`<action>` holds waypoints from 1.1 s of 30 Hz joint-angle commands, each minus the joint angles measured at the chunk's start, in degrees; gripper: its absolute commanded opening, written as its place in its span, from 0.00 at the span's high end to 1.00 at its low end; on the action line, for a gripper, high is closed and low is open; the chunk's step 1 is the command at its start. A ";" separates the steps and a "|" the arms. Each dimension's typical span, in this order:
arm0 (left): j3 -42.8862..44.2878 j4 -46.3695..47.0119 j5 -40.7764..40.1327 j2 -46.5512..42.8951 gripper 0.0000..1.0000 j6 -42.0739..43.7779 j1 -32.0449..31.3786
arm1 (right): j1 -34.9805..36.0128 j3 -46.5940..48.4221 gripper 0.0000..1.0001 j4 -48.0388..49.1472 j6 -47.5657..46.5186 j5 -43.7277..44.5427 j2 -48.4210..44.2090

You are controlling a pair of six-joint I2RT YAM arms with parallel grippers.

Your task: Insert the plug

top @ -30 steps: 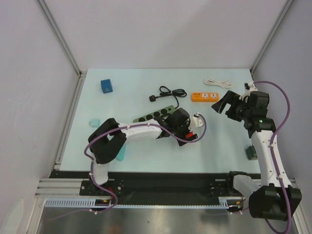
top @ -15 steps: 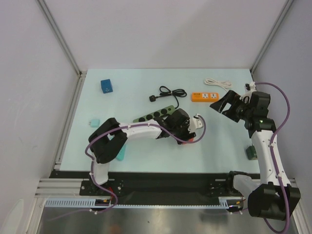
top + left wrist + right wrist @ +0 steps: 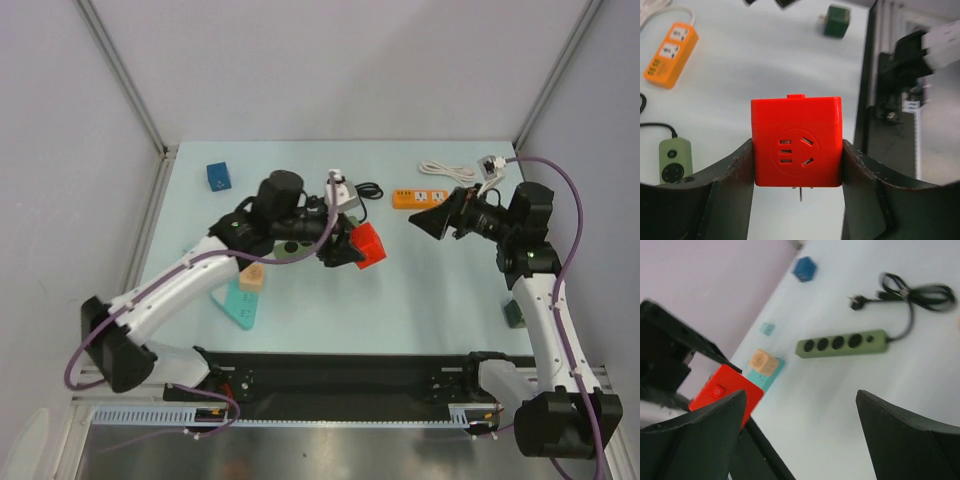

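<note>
1. Top camera looked down from above and behind, over the whole table [image 3: 430,290].
2. Left wrist camera faced right, close behind the red cube [image 3: 796,150].
3. Right wrist camera faced left, sharing that cube.

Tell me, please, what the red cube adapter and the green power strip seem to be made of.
Red cube adapter: likely moulded plastic, smooth with a faint sheen, with a crisp seam and moulded socket slots. Green power strip: probably plastic too, matte olive; the blurred view leaves the finish uncertain.
</note>
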 commanded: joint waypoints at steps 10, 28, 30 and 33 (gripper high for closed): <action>-2.82 -6.71 17.08 -16.91 1.00 -2.66 1.88 | 17.85 9.26 0.00 -2.67 -28.86 -22.20 -2.02; -7.14 -7.15 14.01 -20.52 1.00 2.53 1.79 | 42.64 17.28 0.00 -15.95 -30.27 0.48 10.37; -7.57 -6.89 13.74 -20.61 1.00 2.71 1.79 | 43.96 16.66 0.00 -14.21 -29.74 1.00 10.29; -7.66 -6.45 13.39 -20.44 1.00 3.06 1.79 | 45.10 14.73 0.00 -10.77 -28.42 1.44 9.85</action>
